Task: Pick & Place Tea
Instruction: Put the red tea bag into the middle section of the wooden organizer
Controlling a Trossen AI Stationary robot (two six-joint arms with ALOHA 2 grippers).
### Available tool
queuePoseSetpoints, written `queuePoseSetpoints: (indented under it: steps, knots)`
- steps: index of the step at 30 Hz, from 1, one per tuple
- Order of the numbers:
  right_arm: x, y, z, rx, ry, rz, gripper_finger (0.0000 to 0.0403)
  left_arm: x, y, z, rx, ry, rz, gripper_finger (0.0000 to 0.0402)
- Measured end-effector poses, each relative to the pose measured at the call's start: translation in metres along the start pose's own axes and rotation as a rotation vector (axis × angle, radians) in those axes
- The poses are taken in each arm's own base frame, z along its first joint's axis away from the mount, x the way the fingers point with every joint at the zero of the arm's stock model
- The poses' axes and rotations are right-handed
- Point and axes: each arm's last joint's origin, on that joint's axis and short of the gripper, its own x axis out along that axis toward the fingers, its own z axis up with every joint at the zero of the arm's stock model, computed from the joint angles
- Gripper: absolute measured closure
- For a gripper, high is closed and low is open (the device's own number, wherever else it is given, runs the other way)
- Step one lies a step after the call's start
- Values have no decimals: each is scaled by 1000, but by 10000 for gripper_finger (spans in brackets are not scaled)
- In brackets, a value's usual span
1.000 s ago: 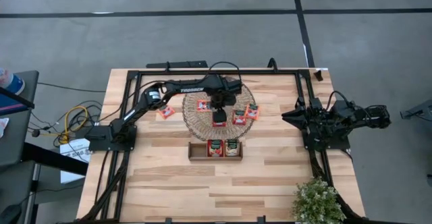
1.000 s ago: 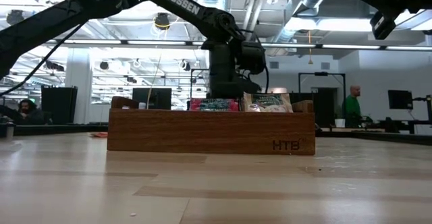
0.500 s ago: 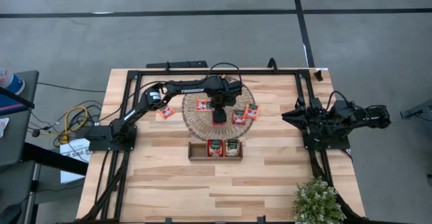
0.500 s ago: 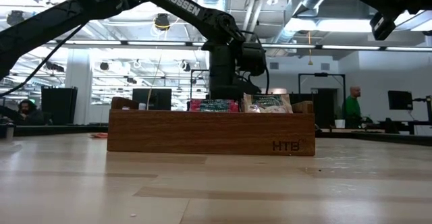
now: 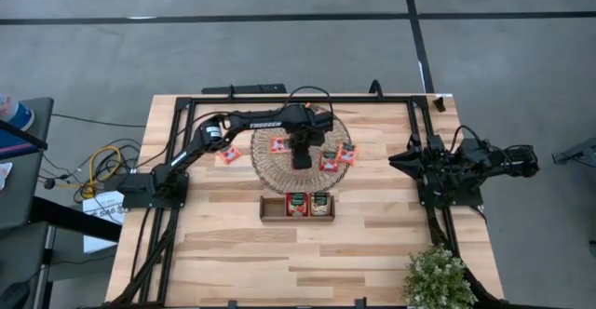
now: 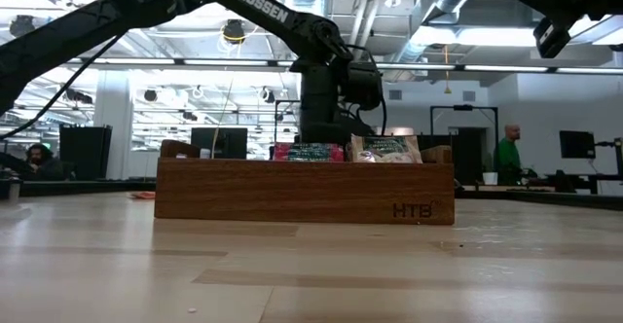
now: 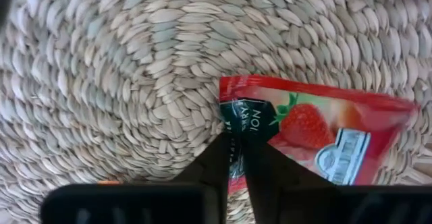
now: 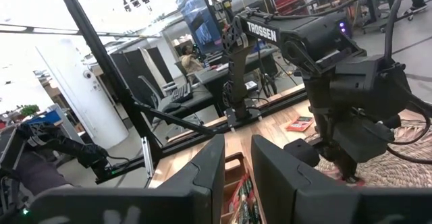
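Since a second ago the left gripper has stayed down at the round woven mat and its fingers, spread before, are now pinched on the edge of a red strawberry tea sachet, hidden under the gripper in the high view. The sachet lies flat on the mat, long axis running off to the side of the fingers. Three more sachets are seen on the mat, one left of it, two in the wooden tray nearer. The right gripper, narrowly parted and empty, is parked at the right edge.
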Motion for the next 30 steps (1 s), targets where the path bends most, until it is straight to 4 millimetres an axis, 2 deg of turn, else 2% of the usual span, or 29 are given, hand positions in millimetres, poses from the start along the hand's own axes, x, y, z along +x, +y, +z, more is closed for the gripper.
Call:
queuePoseSetpoints:
  steps: [4, 13, 18, 22, 30]
  knots:
    - [0, 0, 0, 0, 0, 0, 337, -5, 0, 0, 0, -14, 2, 398]
    - [0, 0, 0, 0, 0, 0, 337, -7, -1, -1, 1, -6, -9, 401]
    - [0, 0, 0, 0, 0, 0, 337, -16, -2, -4, -9, 7, -32, 401]
    - [0, 0, 0, 0, 0, 0, 337, -35, -2, -1, -18, -13, -46, 401]
    - [0, 0, 0, 0, 0, 0, 337, -91, -5, 7, -34, -125, -12, 401]
